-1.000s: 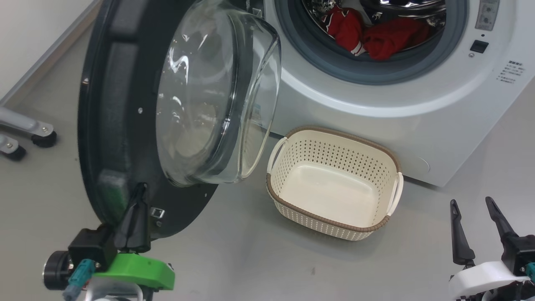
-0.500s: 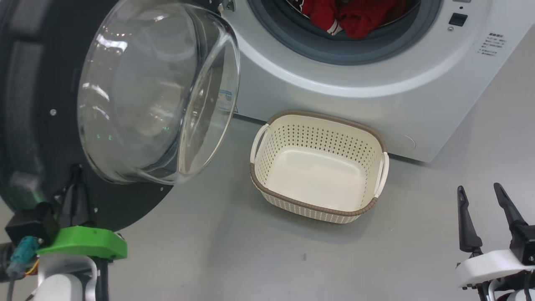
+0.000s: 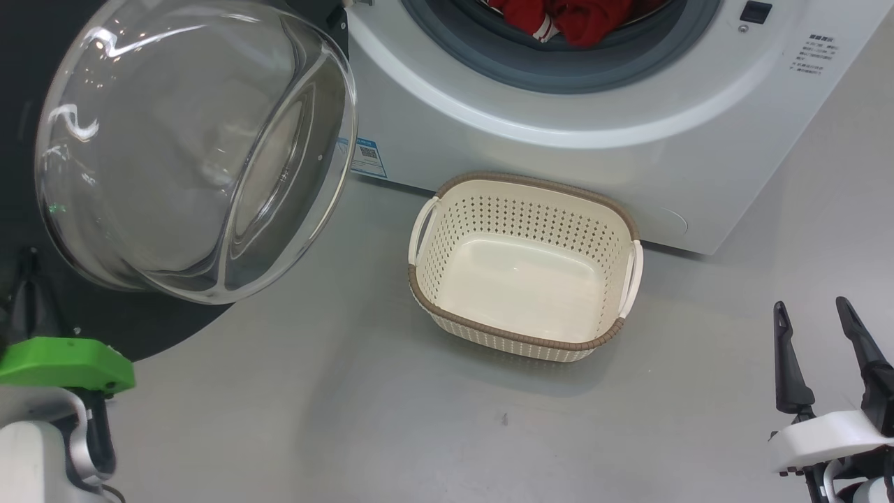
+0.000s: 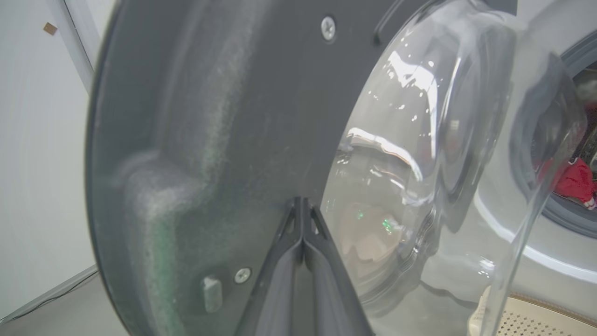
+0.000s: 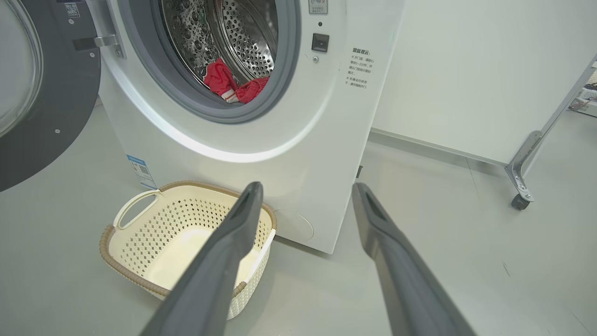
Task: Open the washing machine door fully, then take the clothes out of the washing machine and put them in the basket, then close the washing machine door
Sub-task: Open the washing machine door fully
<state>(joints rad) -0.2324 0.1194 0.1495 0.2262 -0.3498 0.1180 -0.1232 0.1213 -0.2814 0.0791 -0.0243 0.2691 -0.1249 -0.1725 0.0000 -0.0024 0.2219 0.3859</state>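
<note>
The washing machine door (image 3: 157, 325), black with a bulging glass bowl (image 3: 195, 147), stands swung far out to the left. My left gripper (image 4: 302, 201) is shut, its tips pressed against the door's inner face (image 4: 210, 116) beside the glass; in the head view the left gripper (image 3: 28, 258) sits low at the left edge. The clothes (image 3: 559, 14), red, lie in the drum of the white washing machine (image 3: 559, 154), also seen as clothes (image 5: 233, 84). The cream basket (image 3: 517, 340) stands hollow on the floor before the machine. My right gripper (image 3: 810, 305) is open and holds nothing, right of the basket (image 5: 140, 224).
Grey floor spreads around the basket. A blue label sticker (image 3: 367, 157) marks the machine's lower left. In the right wrist view a metal frame leg on a caster (image 5: 522, 196) stands to the right by the white wall.
The door has swung wider toward the left, with my shut left gripper moving left against it. The head camera has shifted as well. The right gripper stays open, low at the right.
</note>
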